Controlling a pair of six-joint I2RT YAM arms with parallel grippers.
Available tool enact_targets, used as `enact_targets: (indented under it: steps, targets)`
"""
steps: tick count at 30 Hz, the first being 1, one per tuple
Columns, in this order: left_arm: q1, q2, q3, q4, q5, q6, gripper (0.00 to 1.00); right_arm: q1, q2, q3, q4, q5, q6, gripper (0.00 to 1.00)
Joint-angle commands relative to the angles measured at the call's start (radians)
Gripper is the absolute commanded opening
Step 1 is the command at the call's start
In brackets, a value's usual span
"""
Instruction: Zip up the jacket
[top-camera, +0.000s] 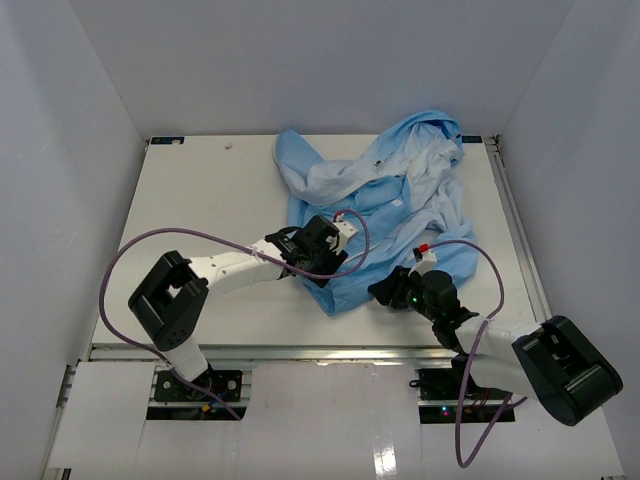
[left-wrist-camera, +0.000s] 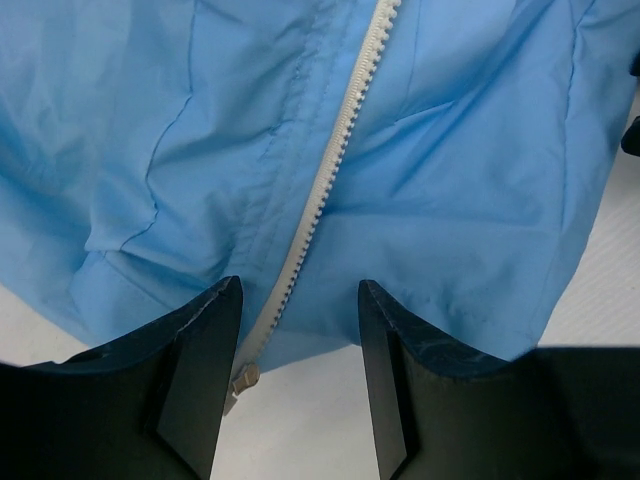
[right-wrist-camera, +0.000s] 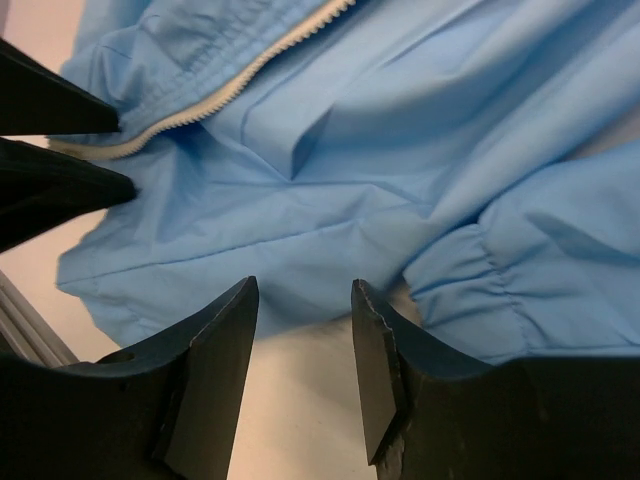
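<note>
Top external view shows the jacket (top-camera: 400, 200) bunched on the far right part of the white worktop (top-camera: 200, 200). Its hood (top-camera: 430, 130) lies toward the far edge and its hem toward the arms. From here the zipper is hard to trace among the folds. Both sets of fingers sit under their own dark wrist housings, so this view cannot say how they stand. The left arm (top-camera: 240, 265) reaches from the near left to the near hem. The right arm (top-camera: 470, 325) comes from the near right to the hem just right of it.

The left wrist view supplies what the top one misses. The left fingers (left-wrist-camera: 200, 380) stand apart over the hem, clamped on nothing, and the pale zipper (left-wrist-camera: 335, 150) runs away from the gap between them. Its near end carries a small metal stop (left-wrist-camera: 245, 378) that lies on bare worktop just beside the left-hand finger. Only one toothed strip is plain. Whether a second row lies under the fold beside it cannot be told.

In the right wrist view the right fingers (right-wrist-camera: 210, 380) are apart too, with bare worktop between them and the hem just beyond their tips. Whether they touch the cloth is unclear. A gathered cuff (right-wrist-camera: 470, 275) lies just right of them, partly cut off by the right-hand finger. The zipper crosses the top left corner, and the left fingers' dark tips show at the left edge beside its end. Both wrist views cut off the jacket's upper body.
</note>
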Motion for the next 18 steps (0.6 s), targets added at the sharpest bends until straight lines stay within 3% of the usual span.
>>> enact_targets:
  steps: [1,10,16,18]
  targets:
    - [-0.014,0.015,0.037,0.057,-0.001,0.077,0.61,0.061,0.000,-0.006,0.115,0.127,0.041,0.50]
    - [-0.015,0.090,0.069,0.080,-0.078,0.109,0.61,0.091,0.122,-0.062,0.250,0.179,0.022,0.52]
    - [-0.029,0.133,0.075,0.085,-0.157,0.117,0.61,0.091,0.120,-0.054,0.247,0.179,0.006,0.54]
    - [-0.029,0.142,0.075,0.087,-0.187,0.114,0.57,0.092,0.109,-0.056,0.242,0.179,0.005,0.54]
